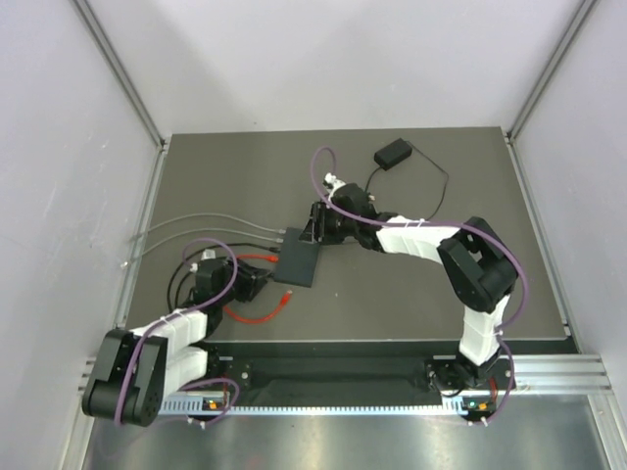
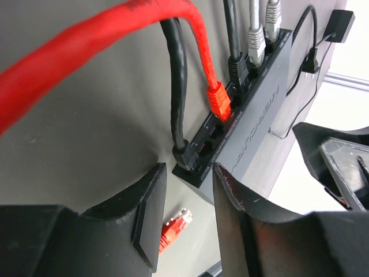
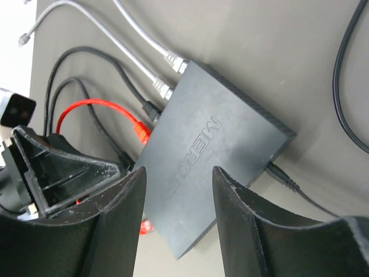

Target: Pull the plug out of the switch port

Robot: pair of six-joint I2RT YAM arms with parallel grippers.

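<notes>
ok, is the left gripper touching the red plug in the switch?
Apart. Left wrist view: the red plug sits in its switch port, well beyond the left gripper, with a black plug in between.

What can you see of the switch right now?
The switch is a flat matte-black rectangular box, plastic-looking, with raised lettering on top, lying flat on the table. Two grey plugs, two black plugs and one red plug sit in one long edge; a thin black cord enters the opposite edge. The left gripper and right gripper are open close by; contact is unclear.
</notes>
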